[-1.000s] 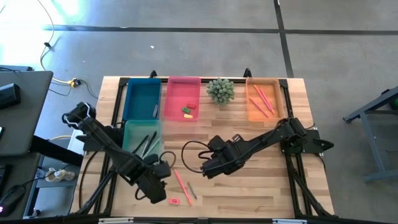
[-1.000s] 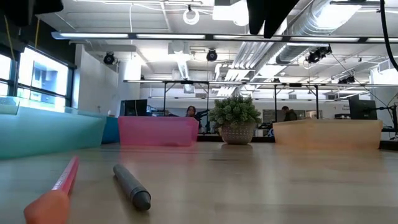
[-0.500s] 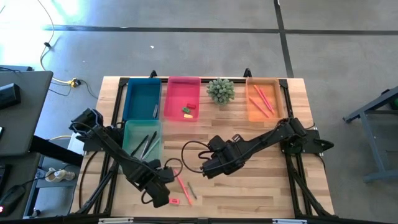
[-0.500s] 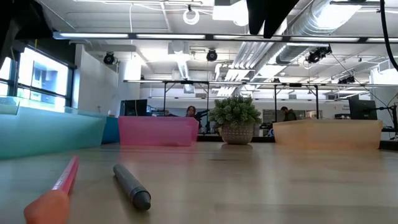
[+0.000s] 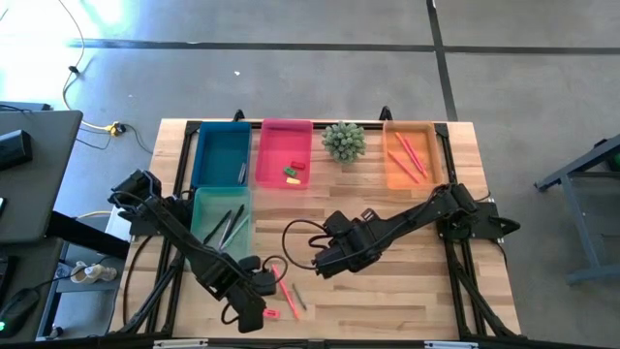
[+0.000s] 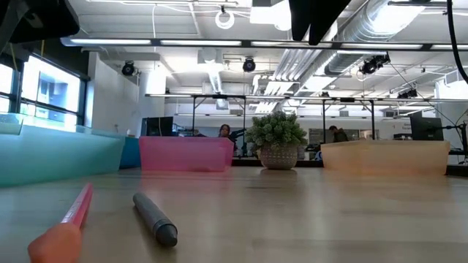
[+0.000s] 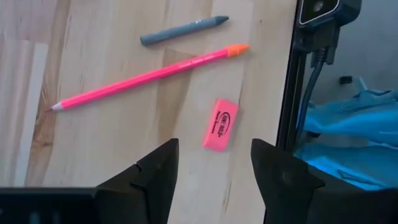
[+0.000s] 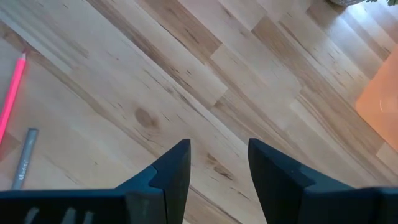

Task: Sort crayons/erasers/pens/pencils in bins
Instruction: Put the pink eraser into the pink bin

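A pink eraser [image 7: 221, 124] lies flat on the wood near the table's front edge, beside a long pink pencil [image 7: 149, 76] and a grey crayon [image 7: 184, 30]. My left gripper [image 7: 214, 180] hovers open just short of the eraser [image 5: 272, 313], its fingers pointing steeply down, touching nothing. My right gripper [image 8: 217, 174] waits open above bare wood at mid-table [image 5: 320, 264]. The blue bin [image 5: 222, 153], pink bin [image 5: 274, 145], orange bin [image 5: 392, 174] and teal bin [image 5: 205, 208] stand toward the far and left side. The pink bin holds erasers [image 5: 294, 172], the orange bin pencils [image 5: 410, 155].
A round spiky green plant [image 5: 344, 141] stands between the pink and orange bins. Dark sticks [image 5: 228, 225] lie in the teal bin. A black table frame rail [image 7: 292, 93] runs close beside the eraser at the front edge. Open wood lies to the right of both grippers.
My left gripper has moved toward the table's near edge and right, sinking a little, and now stands close to the pink eraser. The eraser, pencil and crayon have stayed where they were.
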Motion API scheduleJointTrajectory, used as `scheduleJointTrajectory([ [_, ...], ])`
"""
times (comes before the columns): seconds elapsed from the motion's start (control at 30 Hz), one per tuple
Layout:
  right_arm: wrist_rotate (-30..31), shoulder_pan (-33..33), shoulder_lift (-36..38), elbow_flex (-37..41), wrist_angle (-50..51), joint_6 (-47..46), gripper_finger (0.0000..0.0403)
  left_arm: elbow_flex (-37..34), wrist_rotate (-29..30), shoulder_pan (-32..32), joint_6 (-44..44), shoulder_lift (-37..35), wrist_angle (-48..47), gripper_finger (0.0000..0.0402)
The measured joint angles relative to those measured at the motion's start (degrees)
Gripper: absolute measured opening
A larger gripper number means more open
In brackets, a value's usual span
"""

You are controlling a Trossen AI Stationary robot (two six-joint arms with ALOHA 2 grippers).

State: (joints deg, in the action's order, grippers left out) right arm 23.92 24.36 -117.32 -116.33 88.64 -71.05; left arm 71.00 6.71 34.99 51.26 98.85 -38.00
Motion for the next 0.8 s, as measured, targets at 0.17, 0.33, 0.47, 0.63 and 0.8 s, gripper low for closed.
scheduleJointTrajectory([
  [0.17, 0.0, -0.29, -0.01, 0.0, -0.17, -0.04, 0.0154, 0.0, 1.56, 0.68, -1.7, 0.06, 0.21, 0.0184],
  [0.33, 0.02, -0.81, 0.0, 0.0, -0.22, -0.04, 0.0154, 0.0, 2.81, 2.33, -3.29, 1.11, 0.66, 0.0184],
  [0.47, 0.1, -1.34, -0.02, 0.0, -0.54, -0.04, 0.0154, 0.0, 2.87, 3.1, -4.68, 2.81, 0.74, 0.0184],
  [0.63, 1.34, -1.62, -0.02, 0.0, -0.68, -0.12, 0.0154, 0.0, 2.97, 3.33, -7.0, 5.12, 3.24, 0.0184],
  [0.8, 2.16, -1.62, -0.02, 0.0, -0.81, -0.98, 0.0154, 0.0, 2.78, 3.29, -10.54, 6.6, 6.77, 0.0184],
])
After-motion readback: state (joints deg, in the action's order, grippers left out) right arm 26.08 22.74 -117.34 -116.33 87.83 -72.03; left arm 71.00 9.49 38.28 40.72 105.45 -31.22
